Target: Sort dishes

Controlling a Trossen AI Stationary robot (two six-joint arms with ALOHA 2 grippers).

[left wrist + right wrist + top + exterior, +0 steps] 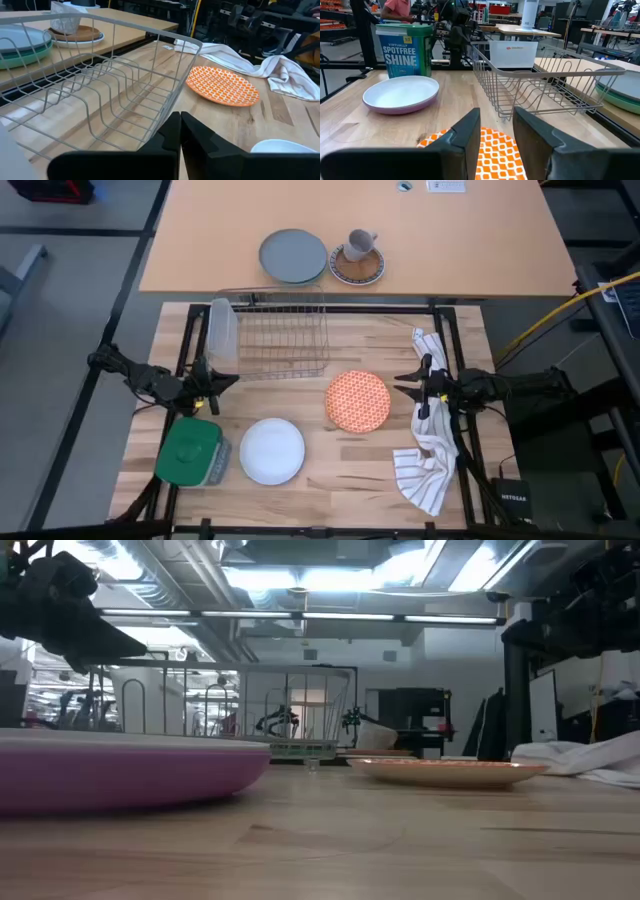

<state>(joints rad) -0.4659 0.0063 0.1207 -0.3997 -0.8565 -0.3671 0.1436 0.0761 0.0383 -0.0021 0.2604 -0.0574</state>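
Looking straight down, neither arm has picked anything up. The left gripper (215,387) hovers at the table's left edge, just in front of the wire dish rack (283,335), above the green canister (190,452). The right gripper (412,384) hangs at the right, just beside the orange patterned plate (357,401), which lies flat in front of the rack. The white plate (272,450) sits nearer the front edge, beside the canister. A striped dish towel (430,462) trails under the right arm; it could snag the fingers as they come down. The grey-blue plate (293,256) and the saucer with a cup (358,263) stand close together on the far desk.

From table height, a purple rim (120,772) fills the left foreground and the orange plate (445,771) lies low at the right. Both are so flat that sliding a finger under an edge looks hard; the likely failure is pushing a plate along instead of lifting it.

The left wrist view shows its fingers (167,135) pressed together, holding nothing, with the rack's wire wall to the left, clear of a straight reach toward the orange plate (223,86).

The right wrist view shows its fingers (465,131) parted and empty over the orange plate's (492,150) edge. The other plate (401,94) here reads white inside and purple outside, so one dish or two stacked, I cannot tell. The rack (540,82) stands close alongside.
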